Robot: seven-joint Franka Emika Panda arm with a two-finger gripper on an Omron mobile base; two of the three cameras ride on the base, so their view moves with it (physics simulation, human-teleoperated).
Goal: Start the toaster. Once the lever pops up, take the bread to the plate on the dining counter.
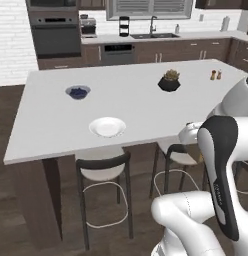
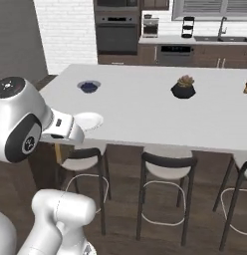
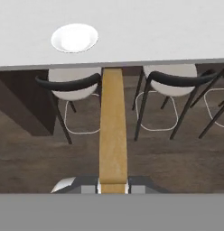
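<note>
We had the bread (image 3: 113, 131) pinched edge-on in the tool (image 3: 113, 186), its jaws closed on the near end so that the slice stood out ahead of the hand as a narrow tan strip in the hand view. The slice hung over the floor and the stools (image 3: 71, 85), short of the near edge of the desk (image 1: 56, 125), and not yet above the white top. The plate (image 1: 107, 126) lay bare near that edge, to the left of the slice's line in the hand view, with the bowl of blueberries (image 1: 78, 92) farther back and the potted plant (image 1: 169, 81) well off to the right.

To do this carry well, we judged that we should raise the hand enough for the slice's far end to pass over the desk's edge without knocking it, then bring the hand leftward until the slice sat above the middle of the plate. Since the bread was held on edge, we would want to tip the wrist so the slice came down flat, or lower it until its free end touched the plate before letting go, lest it topple off the rim. We also judged the stool backs to be the likeliest thing to snag if we travelled too low.
</note>
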